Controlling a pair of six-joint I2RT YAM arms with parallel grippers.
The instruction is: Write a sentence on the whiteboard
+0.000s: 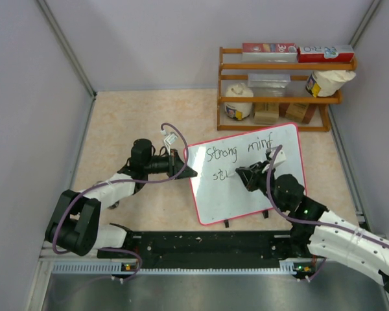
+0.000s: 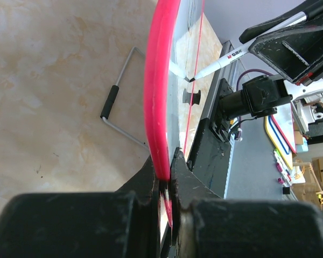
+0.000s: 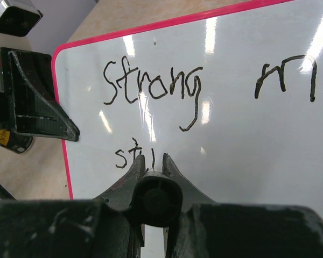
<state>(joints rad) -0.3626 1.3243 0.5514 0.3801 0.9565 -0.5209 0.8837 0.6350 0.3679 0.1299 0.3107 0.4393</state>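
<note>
On the beige table (image 1: 136, 116), centre right of the top view, sits the whiteboard (image 1: 236, 201). It is red-framed, its top edge rises toward the right, and two small black feet (image 1: 227, 223) show at its lower edge. Upper right of that view: wooden rack (image 1: 279, 99) holding boxes and jars, right up against the board. Left gripper (image 2: 166, 177) reaches in from the left. Its jaws are closed down tight on the board's red left rim, which the left wrist view shows pinched between both fingers. Right gripper (image 3: 153, 164) hangs over the board's middle with its jaws drawn in around a white-barrelled pen (image 2: 226, 58); the right wrist view shows the pen's dark butt end seated between the fingers. The pen tip meets its own reflection on the glossy surface. The sentence (image 3: 151, 92) is in black marker: upper line "Strong mind", lower line only "st" plus one short upright stroke, just above the right fingertips.
</note>
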